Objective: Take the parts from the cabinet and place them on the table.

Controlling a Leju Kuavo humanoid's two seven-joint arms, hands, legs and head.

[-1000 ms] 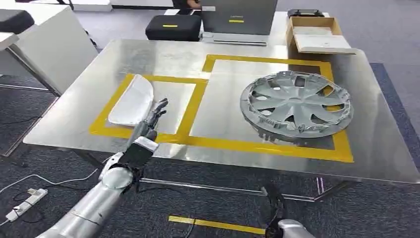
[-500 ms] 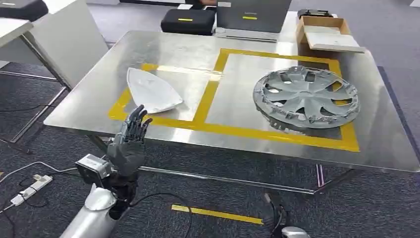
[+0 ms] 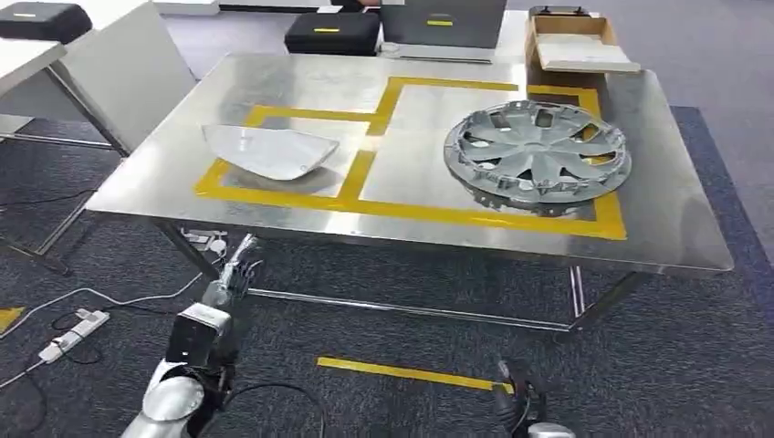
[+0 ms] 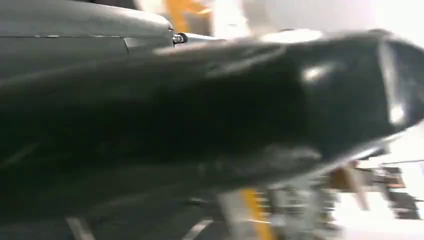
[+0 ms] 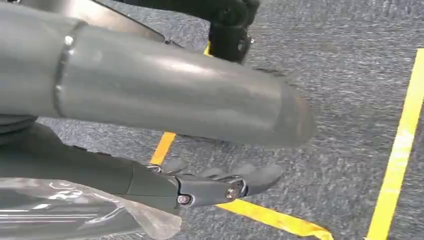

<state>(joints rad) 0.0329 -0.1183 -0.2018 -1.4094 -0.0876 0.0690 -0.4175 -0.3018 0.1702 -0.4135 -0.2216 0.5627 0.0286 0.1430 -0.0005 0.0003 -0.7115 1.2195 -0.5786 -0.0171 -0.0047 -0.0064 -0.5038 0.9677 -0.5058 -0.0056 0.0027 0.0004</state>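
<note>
In the head view a white shell-shaped part [image 3: 270, 151] lies in the smaller yellow-taped box on the steel table [image 3: 438, 233]. A grey wheel cover [image 3: 535, 156] lies in the larger taped box to its right. My left hand [image 3: 234, 274] hangs below the table's front edge over the carpet, fingers straight and apart, holding nothing. The left wrist view is a dark blur of that hand [image 4: 210, 130]. In the right wrist view my right hand [image 5: 200, 150] hangs over the carpet, thumb and fingers [image 5: 235, 182] stretched out with nothing in them.
Behind the table stand a black case [image 3: 333, 32], a grey case [image 3: 443, 20] and a cardboard box [image 3: 577, 41]. A white table [image 3: 91, 73] is at the left. A power strip [image 3: 75, 328] with cables and yellow tape [image 3: 411, 374] lie on the carpet.
My left hand has drawn back from the white part, leaving it on the table, and has dropped below the table edge. The head view has shifted.
</note>
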